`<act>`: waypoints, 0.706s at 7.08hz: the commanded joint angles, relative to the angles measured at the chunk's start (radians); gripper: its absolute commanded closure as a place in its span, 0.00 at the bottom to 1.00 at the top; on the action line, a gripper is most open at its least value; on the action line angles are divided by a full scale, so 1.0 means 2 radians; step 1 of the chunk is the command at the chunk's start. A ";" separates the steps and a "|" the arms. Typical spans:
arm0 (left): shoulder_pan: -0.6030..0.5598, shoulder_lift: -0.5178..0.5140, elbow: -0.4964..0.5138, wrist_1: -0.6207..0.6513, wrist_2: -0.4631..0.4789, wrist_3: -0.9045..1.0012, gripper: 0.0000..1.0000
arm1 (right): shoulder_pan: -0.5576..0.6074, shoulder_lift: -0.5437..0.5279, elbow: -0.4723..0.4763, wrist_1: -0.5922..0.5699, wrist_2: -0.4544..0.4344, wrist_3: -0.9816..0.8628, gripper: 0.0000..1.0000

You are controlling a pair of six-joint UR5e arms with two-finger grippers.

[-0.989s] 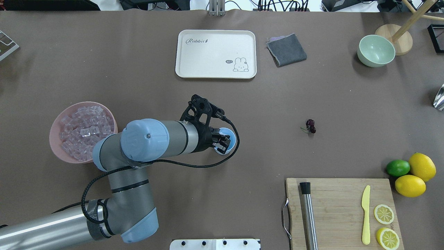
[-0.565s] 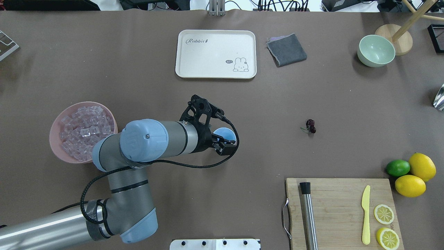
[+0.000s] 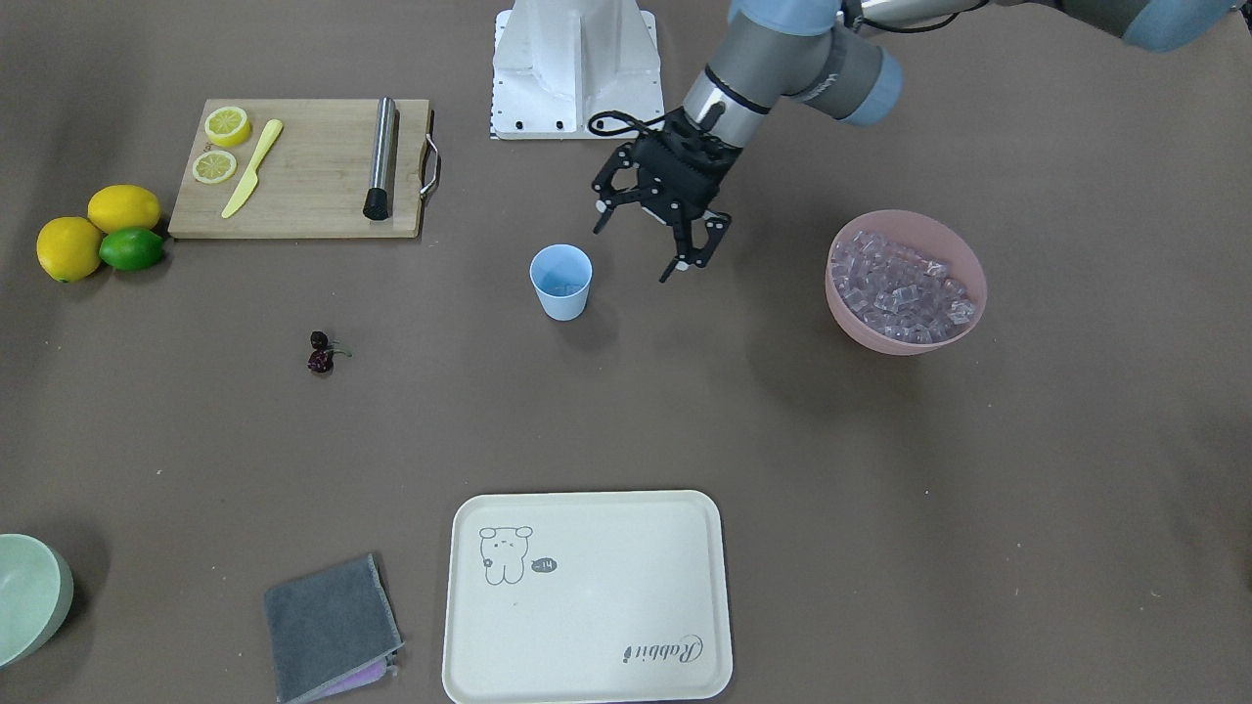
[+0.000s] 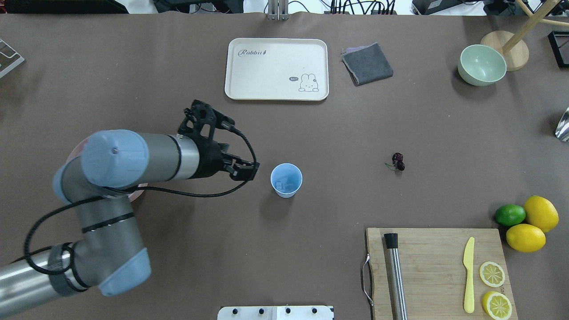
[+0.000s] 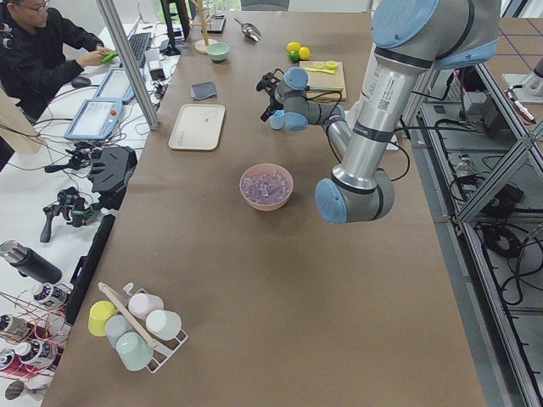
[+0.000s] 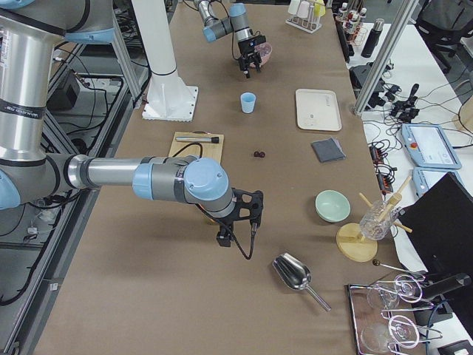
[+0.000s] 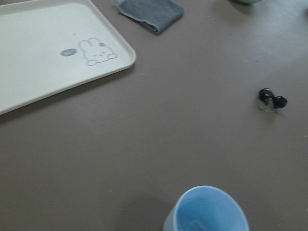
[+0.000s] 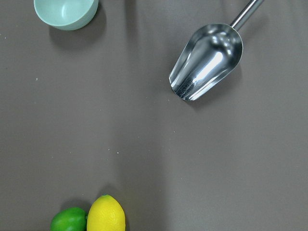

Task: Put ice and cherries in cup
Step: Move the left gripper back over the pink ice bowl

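The light-blue cup [image 4: 286, 179] stands upright mid-table, with one clear ice cube [image 4: 282, 185] on its bottom. It also shows in the front view [image 3: 561, 282] and at the left wrist view's lower edge [image 7: 207, 211]. My left gripper [image 4: 243, 171] is open and empty, just left of the cup, between it and the pink bowl [image 3: 905, 337]. That bowl is heaped with ice [image 3: 900, 284]. The cherries [image 4: 398, 162] lie on the table right of the cup. My right gripper [image 6: 236, 240] shows only in the right side view; it is open.
A cream tray [image 4: 275, 69], a grey cloth [image 4: 367, 63] and a pale green bowl [image 4: 482, 64] lie at the back. A cutting board [image 4: 435, 266] holds a muddler, a yellow knife and lemon slices. Lemons and a lime [image 4: 526, 218] lie beside it. A metal scoop [image 8: 207, 62] lies below the right wrist.
My left gripper has drawn back to the left from over the cup, toward the pink bowl. The cup now stands uncovered with an ice cube in it.
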 commanded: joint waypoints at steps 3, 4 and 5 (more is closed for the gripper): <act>-0.147 0.229 -0.113 0.012 -0.123 -0.003 0.02 | -0.001 -0.001 0.000 -0.001 0.002 -0.004 0.00; -0.153 0.256 -0.125 0.012 -0.120 -0.041 0.02 | -0.001 -0.001 0.000 -0.001 0.002 -0.006 0.00; -0.153 0.257 -0.129 0.013 -0.119 -0.077 0.02 | -0.004 0.000 0.000 0.000 0.004 -0.007 0.00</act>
